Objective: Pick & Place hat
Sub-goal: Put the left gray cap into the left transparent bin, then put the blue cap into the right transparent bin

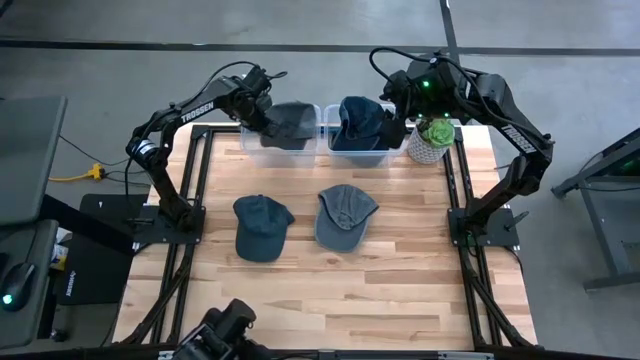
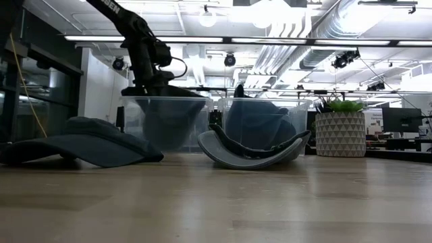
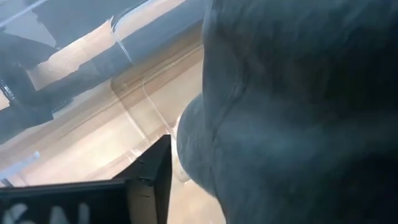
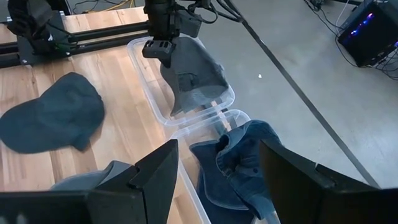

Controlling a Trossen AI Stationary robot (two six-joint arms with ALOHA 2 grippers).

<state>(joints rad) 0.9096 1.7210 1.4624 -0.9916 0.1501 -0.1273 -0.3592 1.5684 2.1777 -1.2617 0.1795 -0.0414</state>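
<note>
A dark grey hat (image 1: 292, 122) lies over the left clear bin (image 1: 250, 142), and my left gripper (image 1: 265, 112) is letting go of it at the bin's left side; both also show in the right wrist view (image 4: 196, 74). A blue hat (image 1: 358, 118) lies crumpled inside the right clear bin (image 1: 385, 158). My right gripper (image 1: 395, 128) hangs open and empty well above that blue hat (image 4: 239, 155). Two more hats lie on the table: a dark blue one (image 1: 260, 225) and a grey-blue one (image 1: 345, 215) with its underside up. My left gripper is letting go of the grey hat at its edge (image 4: 171, 59) on the side toward the table's left, coming from above and slanting down. One finger (image 3: 149, 180) shows beside the cloth; the hat (image 3: 298, 112) hides the other. The hat's far part rests across the bin's rim (image 4: 205, 102).
A white potted plant (image 1: 432, 140) stands right of the right bin, close to my right arm. The two bins stand side by side at the table's far edge. Bare wood lies in front of the two loose hats toward the near edge.
</note>
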